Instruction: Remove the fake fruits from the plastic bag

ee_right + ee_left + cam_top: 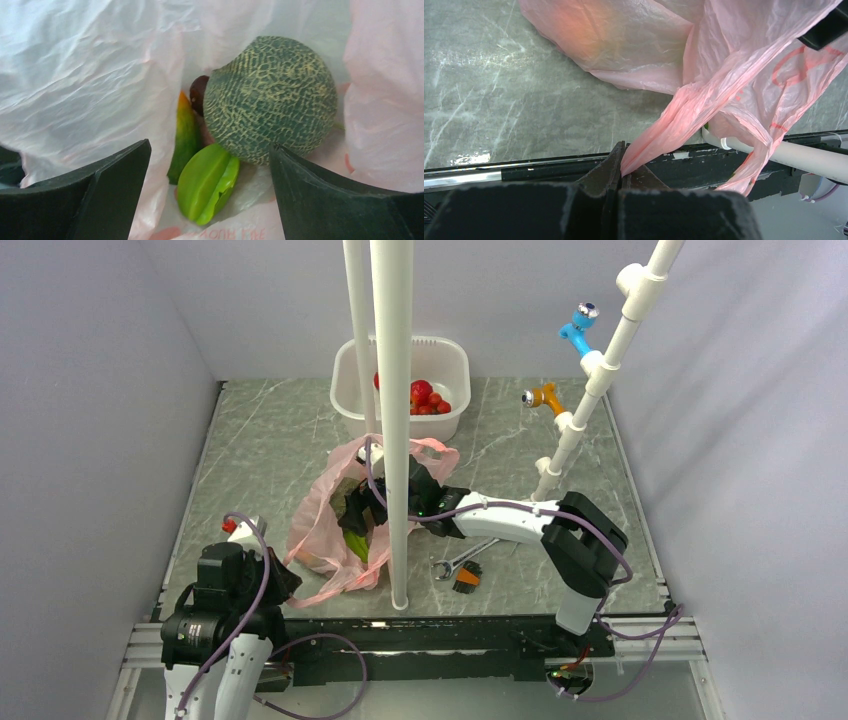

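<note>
Pink crinkly translucent plastic bag (320,518) lies near-left on grey marble table (260,440), white upright pole (392,440) just beside its right edge. Left gripper (620,167), at the near table edge, is clamped on the bag's bunched edge. Right arm reaches left; right gripper (209,147) inside the bag mouth, jaws spread wide, gripping nothing. Ahead: netted dull-green ball (272,95), glossy green ridged piece (207,182). Far: white plastic tub (345,390) holding red round pieces (428,398).

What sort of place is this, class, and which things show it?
Probably a robotics test cell: plain walls box in a marble-patterned table, a left arm and right arm stand at its edge, and toy fruits fill a white tub.
</note>
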You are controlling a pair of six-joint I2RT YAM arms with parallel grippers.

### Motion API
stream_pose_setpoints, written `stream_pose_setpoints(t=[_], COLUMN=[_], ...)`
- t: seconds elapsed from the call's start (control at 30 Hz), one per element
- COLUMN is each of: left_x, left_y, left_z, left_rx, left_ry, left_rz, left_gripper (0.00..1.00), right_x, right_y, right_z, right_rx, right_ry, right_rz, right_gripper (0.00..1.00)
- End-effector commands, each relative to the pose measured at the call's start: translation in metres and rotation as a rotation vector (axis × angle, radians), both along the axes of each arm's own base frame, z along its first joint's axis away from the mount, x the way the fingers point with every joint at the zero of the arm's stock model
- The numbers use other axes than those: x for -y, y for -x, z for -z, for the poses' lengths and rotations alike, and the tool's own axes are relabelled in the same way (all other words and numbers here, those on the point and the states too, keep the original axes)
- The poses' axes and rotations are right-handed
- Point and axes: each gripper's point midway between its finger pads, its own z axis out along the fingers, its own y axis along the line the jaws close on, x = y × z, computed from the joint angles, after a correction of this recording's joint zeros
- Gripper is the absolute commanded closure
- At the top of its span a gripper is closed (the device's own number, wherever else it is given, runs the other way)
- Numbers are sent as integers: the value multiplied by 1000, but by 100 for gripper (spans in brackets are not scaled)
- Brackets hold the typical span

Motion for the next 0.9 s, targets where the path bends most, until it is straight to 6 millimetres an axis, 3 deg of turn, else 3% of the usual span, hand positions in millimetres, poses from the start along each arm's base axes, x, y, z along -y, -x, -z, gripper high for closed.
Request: stream_pose_setpoints(t=[0.0,0.13,0.23,0.37,0.57,0.7,0.87], left_x=[3,3,3,3,2,3,3], left_y=[-6,-6,-6,-6,-6,-6,-6], left_z=[-5,-5,-5,-6,-6,-5,-5], left_rx=[33,35,35,41,38,36,35], left_ry=[13,13,13,14,13,13,13], left_rz=[8,8,8,10,6,9,10], left_gripper=[100,100,100,100,100,100,100], right_x=[-1,11,20,35,47,37,17], right_y=[-26,-35,-39,-41,-50,-60,-71], right_z=[-15,-7,5,18,35,49,57], right_rx=[70,146,227,344,399,406,410], right_ry=[-22,27,113,221,318,351,339], right_rz=[116,152,122,67,75,77,65], right_gripper=[11,25,42,53,58,57,49])
